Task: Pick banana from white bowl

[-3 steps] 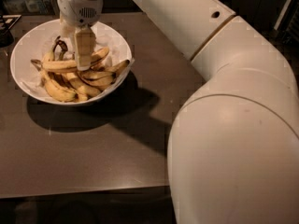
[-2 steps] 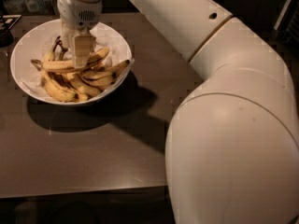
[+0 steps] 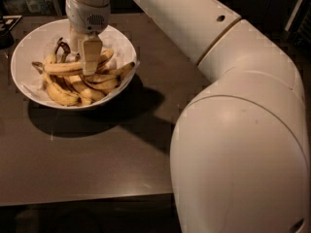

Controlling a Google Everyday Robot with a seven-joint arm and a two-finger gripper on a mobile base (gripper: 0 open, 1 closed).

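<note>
The white bowl (image 3: 23, 48) stands at the back left of the dark table and holds several bananas. My gripper (image 3: 84, 62) reaches down into it from above. Its near finger (image 3: 91, 56) lies across the front of the longest yellow banana (image 3: 59, 68), and the other finger stands behind that banana. The gripper is part open around it. The banana lies almost level on top of the pile, with its dark stem end to the left. Shorter, more bent bananas (image 3: 65, 93) lie beneath it.
The bowl sits on a dark brown table (image 3: 97, 154) whose front edge runs along the bottom. My large white arm (image 3: 243, 130) fills the right half of the view. Dark objects (image 3: 7, 28) sit at the far left edge.
The gripper has shifted slightly right inside the bowl and its fingers now sit on either side of the long banana. The bowl has not moved.
</note>
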